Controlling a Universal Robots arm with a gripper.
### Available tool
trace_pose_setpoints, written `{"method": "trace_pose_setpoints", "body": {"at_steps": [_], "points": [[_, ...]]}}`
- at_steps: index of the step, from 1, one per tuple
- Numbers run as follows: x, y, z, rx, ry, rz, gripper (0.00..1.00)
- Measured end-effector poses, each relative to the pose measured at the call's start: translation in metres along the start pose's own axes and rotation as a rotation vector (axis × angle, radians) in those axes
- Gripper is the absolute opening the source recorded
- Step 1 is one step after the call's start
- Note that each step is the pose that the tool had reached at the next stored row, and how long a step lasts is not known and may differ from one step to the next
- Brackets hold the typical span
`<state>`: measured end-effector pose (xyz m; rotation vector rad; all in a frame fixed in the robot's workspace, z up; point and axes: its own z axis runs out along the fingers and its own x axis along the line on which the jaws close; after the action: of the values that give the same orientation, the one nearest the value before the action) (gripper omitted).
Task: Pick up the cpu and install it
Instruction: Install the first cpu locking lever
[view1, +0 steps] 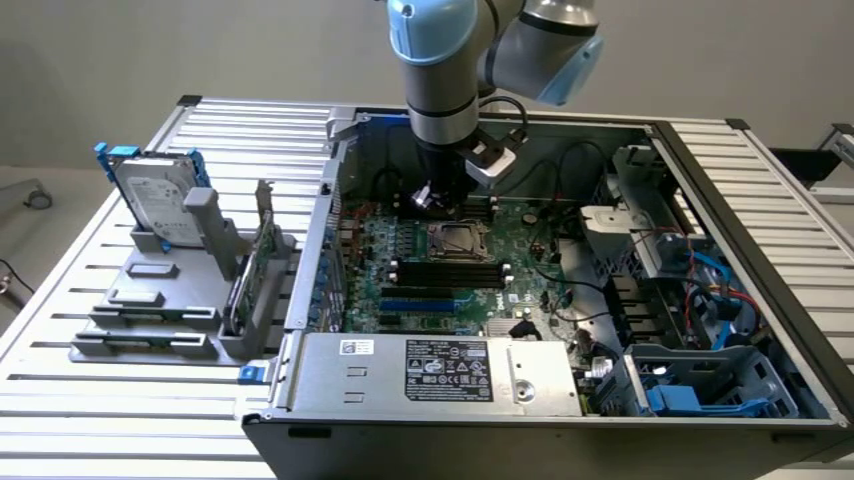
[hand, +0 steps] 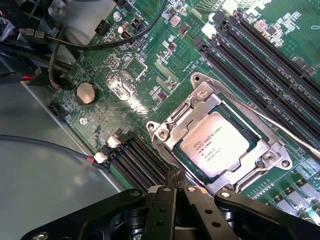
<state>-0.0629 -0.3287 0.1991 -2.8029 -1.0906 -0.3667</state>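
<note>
The cpu (hand: 217, 145), a flat silvery-grey square with small printed text, lies inside the metal-framed socket (hand: 197, 97) of the green motherboard (hand: 145, 65), with the frame down around it. My gripper (hand: 176, 179) is shut with nothing between its black fingers, its tips just beside the socket's edge. In the exterior view the gripper (view1: 430, 197) hangs inside the open computer case, just above the board and a little behind the socket (view1: 455, 241).
Black memory slots (view1: 449, 270) run in front of the socket. A silver power supply (view1: 441, 370) fills the case's near side and cables (view1: 587, 300) crowd the exterior view's right. A hard drive in a blue bracket (view1: 154, 195) stands on a grey rack (view1: 147, 320) outside the case.
</note>
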Motion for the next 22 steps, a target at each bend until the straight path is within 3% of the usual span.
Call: {"method": "trace_pose_setpoints", "body": {"at_steps": [22], "points": [[0.0023,-0.0034,0.0022,0.0001,0.0001,0.0,0.11]]}}
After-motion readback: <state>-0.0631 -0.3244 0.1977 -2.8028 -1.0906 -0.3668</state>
